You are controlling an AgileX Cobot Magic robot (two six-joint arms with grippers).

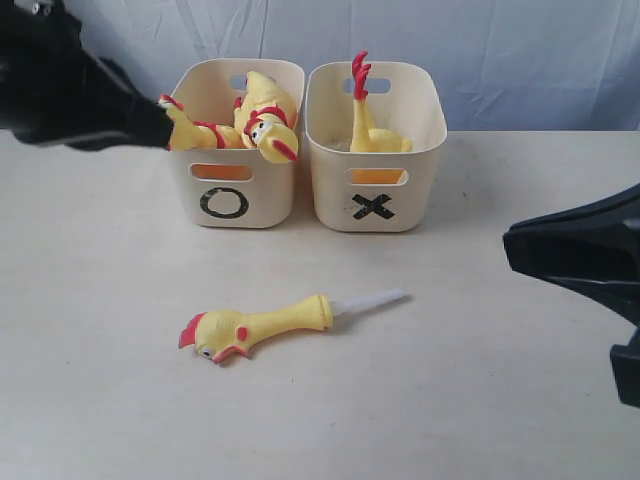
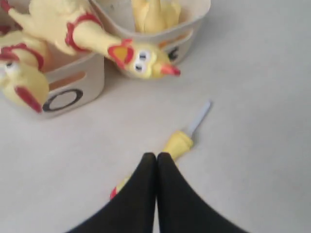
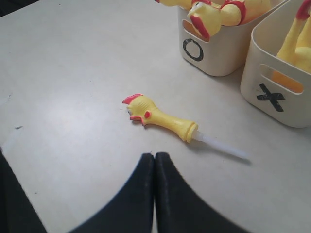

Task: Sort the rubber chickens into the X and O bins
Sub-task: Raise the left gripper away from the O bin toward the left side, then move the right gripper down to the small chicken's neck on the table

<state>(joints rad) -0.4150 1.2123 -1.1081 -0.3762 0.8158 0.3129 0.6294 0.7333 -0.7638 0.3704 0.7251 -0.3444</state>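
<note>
White table (image 1: 120, 380) holds everything, and a blue cloth (image 1: 500, 50) hangs behind it, far past both sets of fingers.

Next in size are the two tubs, standing side by side and almost touching. The O bin (image 1: 272, 205) is the one closer to the left fingers (image 2: 149, 167). The X bin (image 1: 330, 190) is closer to the right fingers (image 3: 148, 167).

Two whole chickens (image 1: 262, 125) are piled in the O bin. One hangs its head over the front rim. A headless body (image 1: 372, 135) sits in the X bin with its red feet poking up above the rim. So we think three of the four toys are sorted.

One toy is left. The head-and-neck piece (image 1: 270, 325) lies flat on the table in front of the bins, well apart from them. It lies out ahead of the right fingers. The left fingers hide part of its head from their own camera. Its white tube (image 1: 372, 299) points toward the X bin side.

Both sets of fingers are pressed tight together and hold nothing.

We think this broken piece belongs with the broken body, so the X bin is our guess. Nothing lies between the fingers and the piece. The feet sticking up in the X bin could get bumped when something is dropped in there.
</note>
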